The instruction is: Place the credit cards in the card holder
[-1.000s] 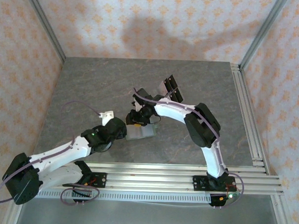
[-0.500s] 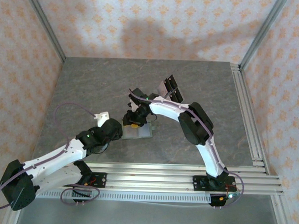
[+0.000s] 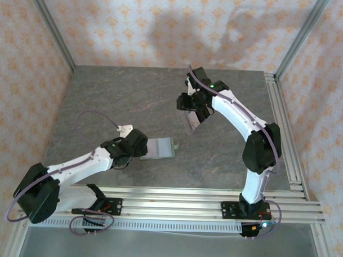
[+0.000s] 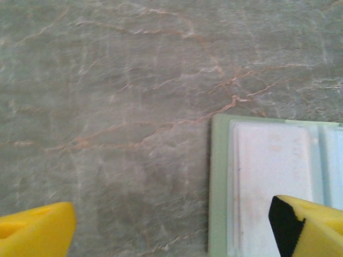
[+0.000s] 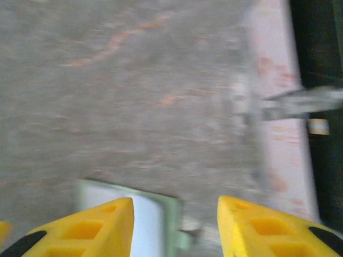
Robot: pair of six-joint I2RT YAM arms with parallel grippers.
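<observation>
The card holder (image 3: pixel 160 148) lies flat on the table with its pale inside up and its clasp tab (image 3: pixel 174 147) on the right. My left gripper (image 3: pixel 143 148) is open at its left edge. In the left wrist view the holder (image 4: pixel 268 176) reaches in under the right fingertip (image 4: pixel 305 225), and that gripper (image 4: pixel 171 214) grips nothing. My right gripper (image 3: pixel 193 109) hovers at the back of the table, just above a dark credit card with a pale edge (image 3: pixel 191 122). In the right wrist view its gripper (image 5: pixel 174 206) stands open and empty, with the holder (image 5: pixel 153 214) blurred below.
Aluminium rails (image 3: pixel 284 132) run along the right side and the near edge (image 3: pixel 174 199) of the grey stone table (image 3: pixel 105 98). Patterned walls close in the back and both sides. A purple cable (image 3: pixel 96 115) loops above the left arm.
My right arm has swung from the card holder to the back of the table, over the cards. My left gripper has opened, and the holder now lies free on the table.
</observation>
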